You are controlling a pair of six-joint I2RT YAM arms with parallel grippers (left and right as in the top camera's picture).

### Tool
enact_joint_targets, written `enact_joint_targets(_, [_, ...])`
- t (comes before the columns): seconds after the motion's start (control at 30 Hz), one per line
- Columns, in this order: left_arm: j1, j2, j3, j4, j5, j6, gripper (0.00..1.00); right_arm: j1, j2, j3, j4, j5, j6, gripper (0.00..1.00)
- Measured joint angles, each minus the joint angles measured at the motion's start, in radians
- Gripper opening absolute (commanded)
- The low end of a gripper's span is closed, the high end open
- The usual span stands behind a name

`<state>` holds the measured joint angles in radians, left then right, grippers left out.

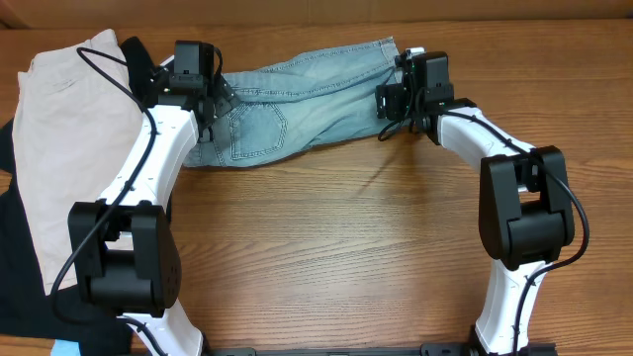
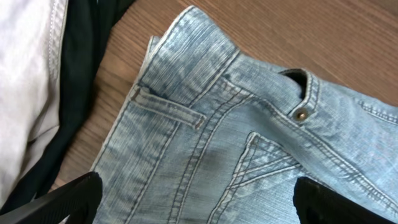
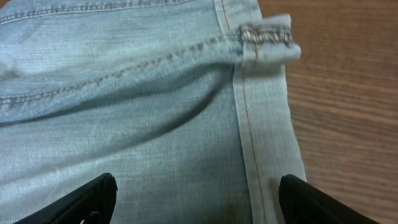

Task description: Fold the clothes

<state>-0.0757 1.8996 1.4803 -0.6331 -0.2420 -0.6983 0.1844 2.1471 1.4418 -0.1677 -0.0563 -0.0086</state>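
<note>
Denim shorts [image 1: 297, 99] lie flat along the far edge of the worktop [image 1: 336, 237], about mid-width, waistband end toward the far-left corner, cuffed hem pointing right. Back pocket faces up. Left claw [image 2: 196, 199] over the waistband area, fingers spread wide, holding nothing. Right claw [image 3: 196, 199] over the hem, also spread, empty. Beige shorts [image 1: 69, 129] and black garment [image 1: 15, 287] along the left edge.

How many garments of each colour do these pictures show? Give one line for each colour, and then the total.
Faded light-blue denim shorts: 1
Beige cloth garment: 1
Black cloth garment: 1
Total: 3
</note>
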Motion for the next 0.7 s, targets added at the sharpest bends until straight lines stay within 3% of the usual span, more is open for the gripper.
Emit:
enact_joint_targets(0.27, [-0.001, 0.001, 0.002, -0.095, 0.024, 0.003, 1.0, 0.005, 0.014, 0.004, -0.045, 0.0, -0.028, 0.88])
enact_joint_targets(0.43, [-0.003, 0.024, 0.003, -0.151, 0.04, 0.003, 0.9, 0.007, 0.031, 0.006, -0.062, 0.0, -0.039, 0.88])
enact_joint_targets(0.7, [-0.01, 0.202, 0.01, -0.138, 0.06, 0.007, 0.89, 0.007, 0.037, 0.023, -0.104, -0.006, -0.048, 0.88])
